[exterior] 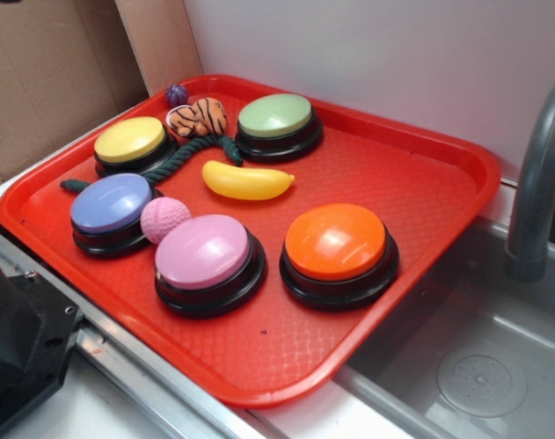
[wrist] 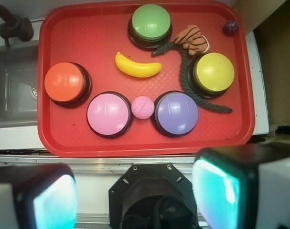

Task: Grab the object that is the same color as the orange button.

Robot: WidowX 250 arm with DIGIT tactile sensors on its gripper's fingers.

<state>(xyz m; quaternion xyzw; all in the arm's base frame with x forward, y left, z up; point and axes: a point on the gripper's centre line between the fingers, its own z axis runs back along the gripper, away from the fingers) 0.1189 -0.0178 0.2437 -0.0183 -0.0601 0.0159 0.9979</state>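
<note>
The object, a small orange-and-white plush with dark stripes (exterior: 197, 117) (wrist: 192, 39), lies at the far end of the red tray (exterior: 423, 183) (wrist: 87, 38), between the green and yellow buttons and against a dark green rope (wrist: 185, 76). The orange button (exterior: 336, 242) (wrist: 64, 82) stands on a black base at the tray's sink side. In the wrist view my gripper (wrist: 135, 195) is open, fingers wide apart with nothing between them. It hovers high over the black robot base, outside the tray's near edge and far from the plush. The exterior view does not show it.
Also on the tray are a green button (exterior: 275, 116), yellow button (exterior: 130, 139), purple button (exterior: 111, 203), pink button (exterior: 204, 251), yellow banana (exterior: 247, 180), pink ball (exterior: 165, 219) and small purple ball (exterior: 176, 94). A sink (exterior: 478, 366) with grey faucet (exterior: 538, 183) adjoins the tray.
</note>
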